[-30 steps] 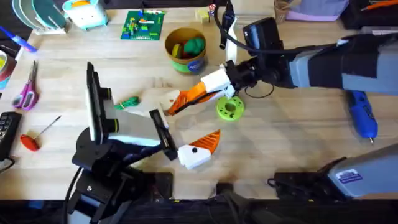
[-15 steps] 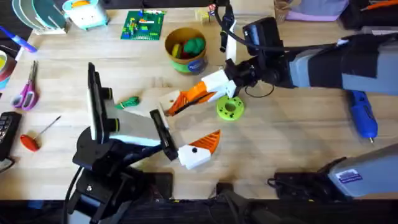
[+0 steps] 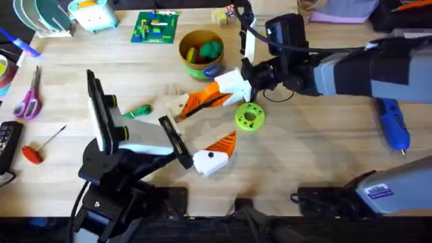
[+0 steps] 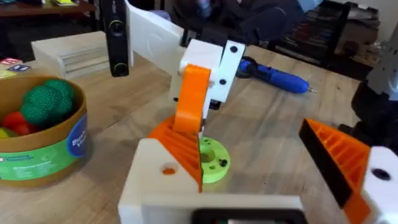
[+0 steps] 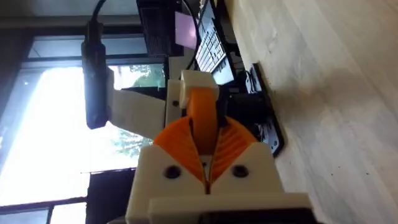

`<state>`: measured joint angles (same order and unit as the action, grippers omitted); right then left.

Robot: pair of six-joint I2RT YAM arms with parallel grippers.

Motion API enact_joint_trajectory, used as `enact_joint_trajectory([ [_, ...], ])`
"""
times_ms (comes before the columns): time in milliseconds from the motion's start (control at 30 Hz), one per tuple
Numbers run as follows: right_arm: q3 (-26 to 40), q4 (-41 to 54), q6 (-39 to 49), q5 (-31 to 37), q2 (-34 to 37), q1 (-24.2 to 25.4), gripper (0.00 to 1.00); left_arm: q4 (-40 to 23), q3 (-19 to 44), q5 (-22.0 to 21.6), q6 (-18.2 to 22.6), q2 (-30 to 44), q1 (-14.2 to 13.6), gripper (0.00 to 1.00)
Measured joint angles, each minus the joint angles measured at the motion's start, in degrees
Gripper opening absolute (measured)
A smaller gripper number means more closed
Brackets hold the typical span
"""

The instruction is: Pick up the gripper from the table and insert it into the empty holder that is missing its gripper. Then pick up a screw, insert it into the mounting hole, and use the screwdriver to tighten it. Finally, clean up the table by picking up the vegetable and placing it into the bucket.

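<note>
My right gripper [image 3: 202, 102], clamped on the orange wedge [image 5: 202, 121], could misalign it at the holder [image 4: 208, 71].

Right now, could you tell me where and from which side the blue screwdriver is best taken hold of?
Grip the screwdriver across its thick blue body, near the middle, coming straight down from above. It lies flat on the table, both long sides free; the thin bit at its near end is probably too slim.

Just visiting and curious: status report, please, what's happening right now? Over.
Right gripper shut on orange gripper piece, at empty holder. Left gripper open. Lime-green disc close by, not blocking.
</note>
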<state>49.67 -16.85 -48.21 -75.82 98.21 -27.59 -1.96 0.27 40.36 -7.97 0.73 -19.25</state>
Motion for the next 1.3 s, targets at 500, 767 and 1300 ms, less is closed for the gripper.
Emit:
enact_joint_trajectory([
  [500,0.0,-8.8,-9.2,8.3,0.0,-4.3,0.009,0.0,0.0,-5.6,0.0,0.0,0.5,0.993],
  [767,0.0,-9.0,-11.2,10.7,0.0,-5.0,0.009,-0.5,0.0,-5.0,-0.1,0.0,1.2,0.993],
  [1300,0.0,-9.8,-13.1,13.7,0.0,-6.1,0.009,-0.5,-0.1,-4.9,-0.9,0.0,2.1,0.993],
])
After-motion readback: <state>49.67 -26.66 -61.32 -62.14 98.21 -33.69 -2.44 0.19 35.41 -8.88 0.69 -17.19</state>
